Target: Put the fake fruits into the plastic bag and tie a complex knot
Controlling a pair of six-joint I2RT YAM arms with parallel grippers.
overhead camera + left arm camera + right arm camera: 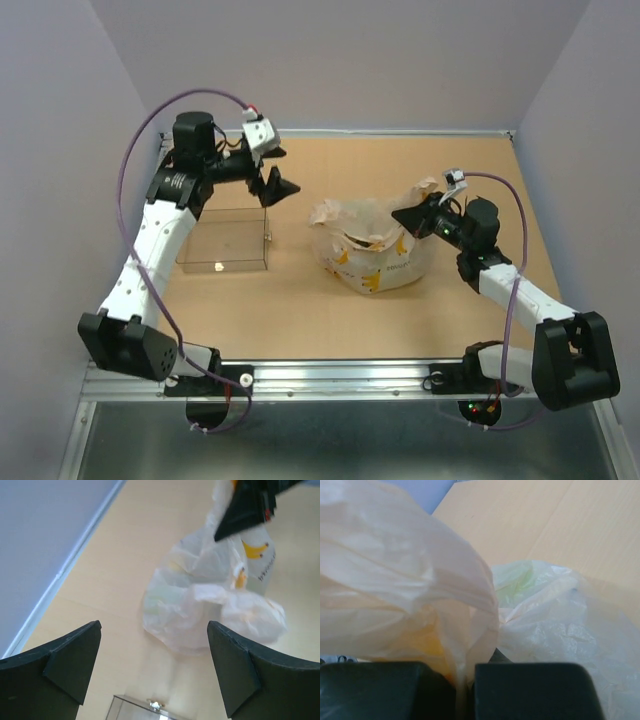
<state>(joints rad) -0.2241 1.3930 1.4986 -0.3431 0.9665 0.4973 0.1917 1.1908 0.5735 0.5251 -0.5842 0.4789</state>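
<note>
The plastic bag [370, 250], whitish-peach with yellow banana prints, sits on the table right of centre, its mouth crumpled and open upward. It also shows in the left wrist view [200, 600]. My right gripper [405, 217] is shut on the bag's right rim; in the right wrist view the plastic [420, 595] is pinched between the fingers [535, 690]. My left gripper [277, 186] is open and empty, held above the table left of the bag and behind the tray. The fake fruits are hidden; tan-yellow shapes inside the bag cannot be made out.
A clear rigid rectangular tray [222, 241] stands at the left under my left arm, with one small pale piece [218, 267] on its floor. Purple walls close the table at the back and both sides. A metal rail runs along the near edge.
</note>
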